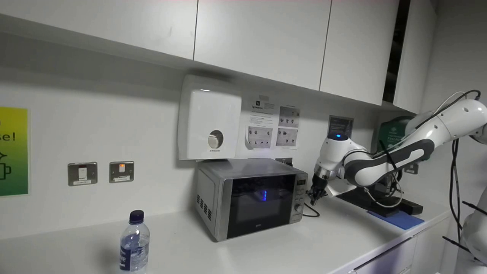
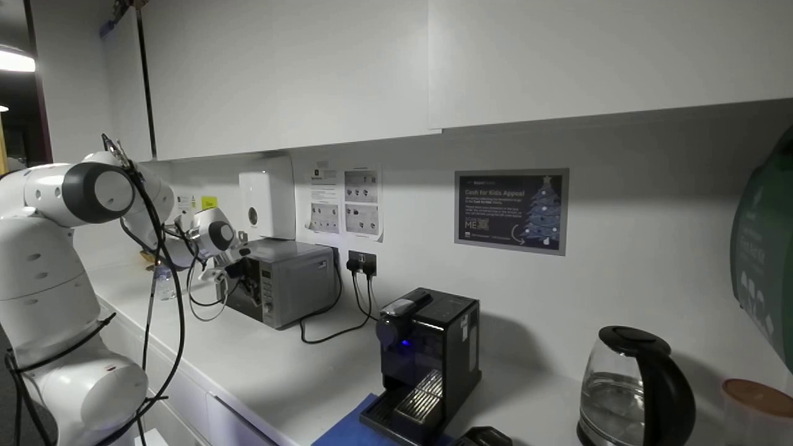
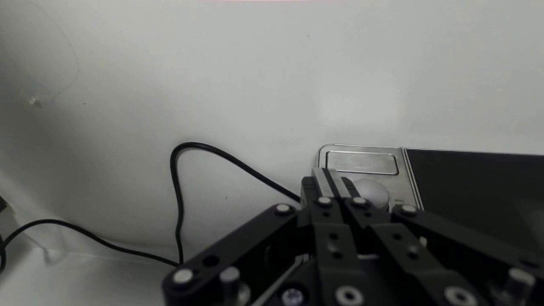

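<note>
I have the claw point(image 3: 330, 182) clenched, fingertips point(image 3: 321, 183) together; in my wrist view the dial point(image 3: 372, 193) of the microwave point(image 3: 471, 191) sits just right of them, partly hidden, and I can't tell whether they touch.

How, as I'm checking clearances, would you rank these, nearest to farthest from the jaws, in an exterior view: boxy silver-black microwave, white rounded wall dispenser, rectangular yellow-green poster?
1. Microwave, just left of the jaws in the picture.
2. Dispenser, mounted above the microwave.
3. Poster, at the picture's left edge.
</note>
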You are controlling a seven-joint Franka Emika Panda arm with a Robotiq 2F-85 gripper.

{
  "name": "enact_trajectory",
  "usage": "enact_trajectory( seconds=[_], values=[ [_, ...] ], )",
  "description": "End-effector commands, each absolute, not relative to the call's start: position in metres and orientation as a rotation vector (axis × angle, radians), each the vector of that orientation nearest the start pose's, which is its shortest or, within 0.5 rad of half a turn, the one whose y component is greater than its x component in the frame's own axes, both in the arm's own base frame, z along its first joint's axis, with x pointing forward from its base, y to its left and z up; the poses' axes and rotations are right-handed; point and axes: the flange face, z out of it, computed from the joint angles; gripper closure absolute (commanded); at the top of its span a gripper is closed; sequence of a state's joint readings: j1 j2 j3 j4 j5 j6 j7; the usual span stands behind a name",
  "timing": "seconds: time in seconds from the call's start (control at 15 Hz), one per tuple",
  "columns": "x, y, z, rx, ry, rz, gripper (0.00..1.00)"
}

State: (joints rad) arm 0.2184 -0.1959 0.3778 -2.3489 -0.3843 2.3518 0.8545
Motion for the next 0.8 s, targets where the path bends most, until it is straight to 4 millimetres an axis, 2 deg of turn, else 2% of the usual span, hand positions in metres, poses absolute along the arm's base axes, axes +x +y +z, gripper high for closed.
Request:
enact_trajectory(
  seconds=[0.0,0.73],
  values=[
    [0.4061,0.2704,0.4252,-3.215,-0.005,-0.725,1.0],
    [0.4075,0.2716,0.4214,-3.144,-0.092,-0.822,1.0]
  ],
)
